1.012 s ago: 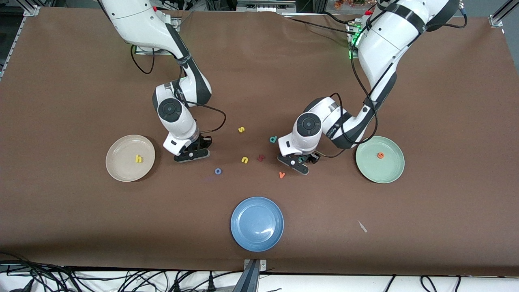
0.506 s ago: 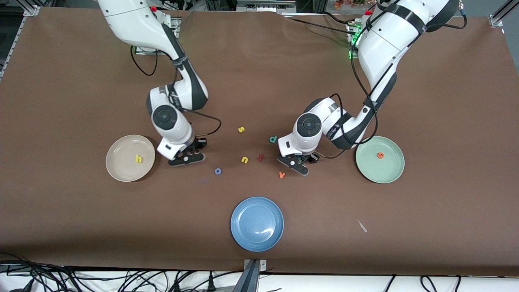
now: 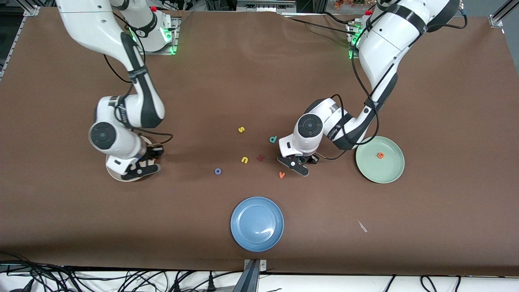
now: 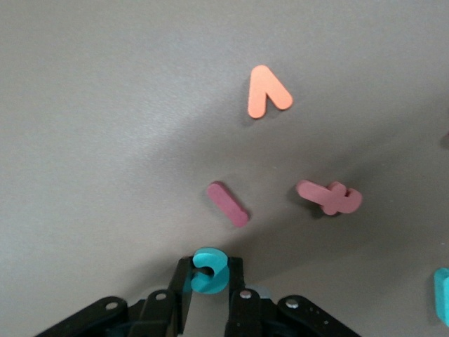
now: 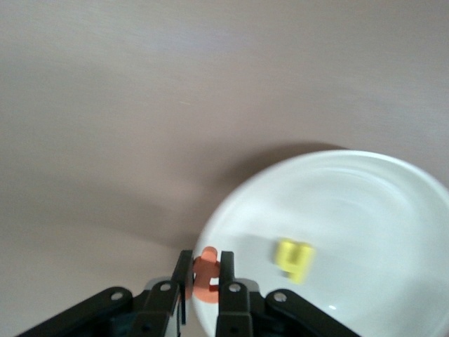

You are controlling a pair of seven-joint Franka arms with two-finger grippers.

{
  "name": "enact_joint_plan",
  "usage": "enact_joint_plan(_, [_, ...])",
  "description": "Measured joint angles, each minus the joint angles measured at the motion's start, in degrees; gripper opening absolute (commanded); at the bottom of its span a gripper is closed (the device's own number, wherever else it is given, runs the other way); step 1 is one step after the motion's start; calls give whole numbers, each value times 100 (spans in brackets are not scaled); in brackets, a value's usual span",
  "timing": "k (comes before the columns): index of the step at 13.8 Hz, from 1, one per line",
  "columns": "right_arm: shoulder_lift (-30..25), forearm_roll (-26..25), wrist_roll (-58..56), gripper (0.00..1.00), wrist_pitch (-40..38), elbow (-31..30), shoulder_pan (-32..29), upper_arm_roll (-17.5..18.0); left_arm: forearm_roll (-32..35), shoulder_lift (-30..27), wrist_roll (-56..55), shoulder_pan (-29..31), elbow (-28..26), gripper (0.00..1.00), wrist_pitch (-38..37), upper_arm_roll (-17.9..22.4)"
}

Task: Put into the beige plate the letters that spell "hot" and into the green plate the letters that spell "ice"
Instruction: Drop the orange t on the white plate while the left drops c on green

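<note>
Right arm's swung over from mid-table toward its own end, and the right gripper (image 5: pixel 204 275) now hangs over the rim of the beige plate (image 3: pixel 112 170), fingers pinched tight on the orange "t" (image 5: pixel 205 275). Yellow "h" (image 5: pixel 295 260) already lies in that plate, per the right wrist view. Blue "o" (image 3: pixel 218 171) sits on the brown table (image 3: pixel 259 73), apart from the plate & toward the middle. Left arm has hardly shifted; the left gripper (image 4: pixel 209 275) is low at the letter cluster, fingers drawn in narrow around the teal "c" (image 4: pixel 208 270), one each side. Dark red "i" (image 4: pixel 227 204) lies just beside it on the mat. Orange "e" (image 3: pixel 380 155) rests in the green plate (image 3: pixel 389 176) at the left arm's end of the table. Round about: orange "v" (image 3: pixel 282 174) near the left gripper, reddish "t" (image 3: pixel 260 157) next to the yellow "n" (image 3: pixel 244 159), teal "d" (image 3: pixel 273 139) & yellow "s" (image 3: pixel 241 129) farther from the front cam. Blue plate (image 3: pixel 257 223) sits nearest the cam, w/ a small pale scrap (image 3: pixel 362 226) off toward the left arm's end.
</note>
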Motion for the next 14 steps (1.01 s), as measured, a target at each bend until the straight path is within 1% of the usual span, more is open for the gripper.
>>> enact_joint_plan(1, [-17, 0, -153, 45, -84, 0, -35, -121, 0, -6, 12, 26, 36, 0, -1, 3])
enact_joint_plan(2, [-22, 0, -218, 99, -132, 0, -46, -200, 0, -31, 31, 59, 76, 0, -31, 3])
enact_joint_plan(3, [-21, 0, -232, 100, -152, -2, -46, -239, 0, -91, 48, 101, 110, 0, -141, 2])
enact_joint_plan(5, [-21, 1, -230, 100, -164, -4, -28, -234, 0, -291, 56, 227, 159, 0, -631, -1])
enact_joint_plan(8, [-22, 40, 113, 100, -165, 0, 30, -183, -2, -633, 327, 620, 169, 0, -1400, -1])
enact_joint_plan(9, [-25, 127, 361, 100, -164, 9, 40, -92, -6, -712, 580, 812, 168, 0, -1552, 1])
enact_joint_plan(11, [-24, 352, 976, 100, -157, 91, 83, 203, -18, -783, 1196, 1309, 168, 2, -1790, 6])
enact_joint_plan(14, [61, 399, 2191, 100, -151, 418, 349, 558, -24, -778, 1832, 2013, 78, 2, -2042, 14])
